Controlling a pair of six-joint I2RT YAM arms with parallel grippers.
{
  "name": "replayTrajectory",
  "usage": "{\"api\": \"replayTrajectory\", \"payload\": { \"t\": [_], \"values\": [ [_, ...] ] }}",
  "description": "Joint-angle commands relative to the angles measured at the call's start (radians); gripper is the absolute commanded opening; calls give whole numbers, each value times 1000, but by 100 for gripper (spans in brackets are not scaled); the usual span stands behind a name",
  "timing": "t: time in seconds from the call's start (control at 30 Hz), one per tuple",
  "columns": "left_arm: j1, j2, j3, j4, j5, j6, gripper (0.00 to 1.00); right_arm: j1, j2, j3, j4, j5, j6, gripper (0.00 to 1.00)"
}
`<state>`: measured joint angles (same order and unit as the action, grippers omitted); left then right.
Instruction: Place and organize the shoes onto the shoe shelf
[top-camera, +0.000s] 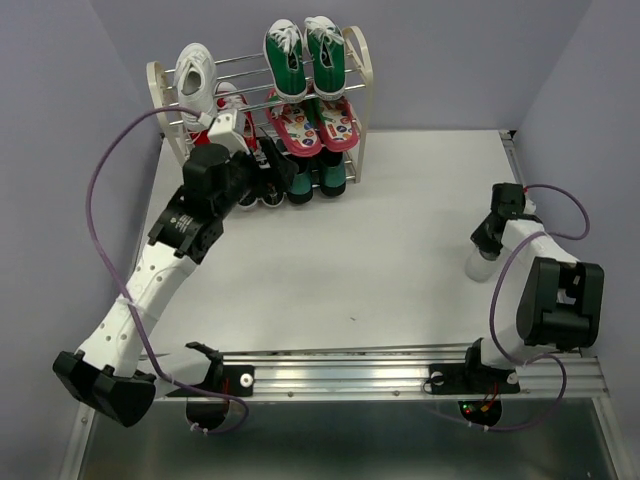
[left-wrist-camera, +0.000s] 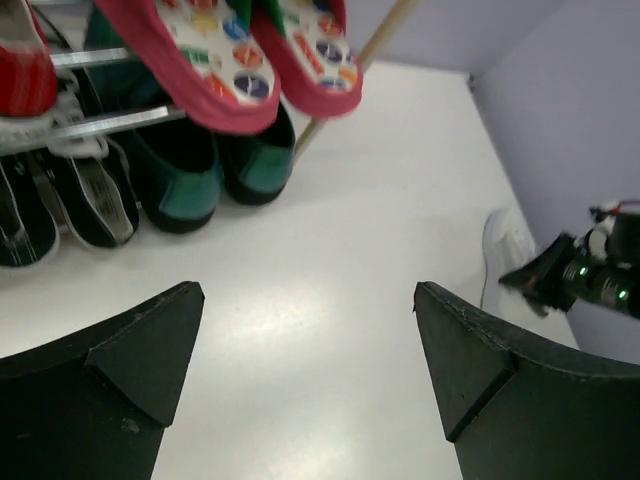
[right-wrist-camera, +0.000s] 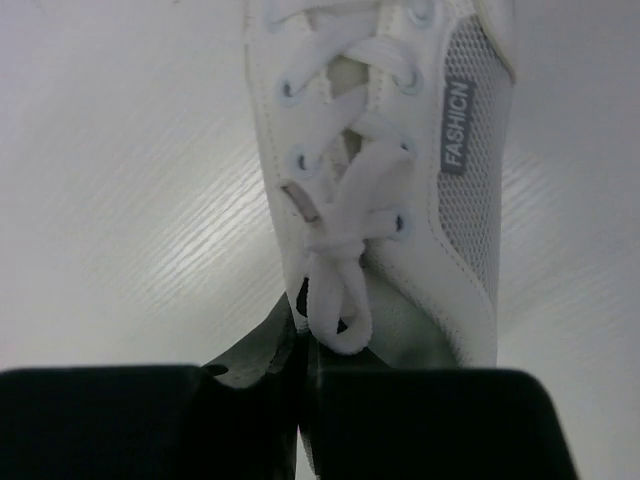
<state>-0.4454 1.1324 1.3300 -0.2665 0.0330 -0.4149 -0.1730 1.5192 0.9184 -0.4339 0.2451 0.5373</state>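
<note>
The right gripper (right-wrist-camera: 305, 372) was clamped shut on the collar of 1 white shoe (right-wrist-camera: 400, 200) at the table's (top-camera: 400, 250) 3 o'clock edge. The left gripper (left-wrist-camera: 308, 295) hung wide open and empty before the shelf (top-camera: 358, 60) at 11 o'clock. There the other white shoe (top-camera: 195, 75) lay on the top tier, left side.
</note>
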Motion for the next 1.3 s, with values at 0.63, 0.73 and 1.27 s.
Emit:
{"api": "replayTrajectory", "payload": {
  "t": [0.63,0.73,1.27],
  "values": [
    [-67,-171,-584,121,64,-191,99,943,93,148,86,-38,133,38],
    [-72,-168,-598,121,59,-205,99,952,79,174,83,-107,109,70],
    [-75,-135,-574,72,30,-188,99,974,-139,45,-174,19,277,100]
  ]
}}
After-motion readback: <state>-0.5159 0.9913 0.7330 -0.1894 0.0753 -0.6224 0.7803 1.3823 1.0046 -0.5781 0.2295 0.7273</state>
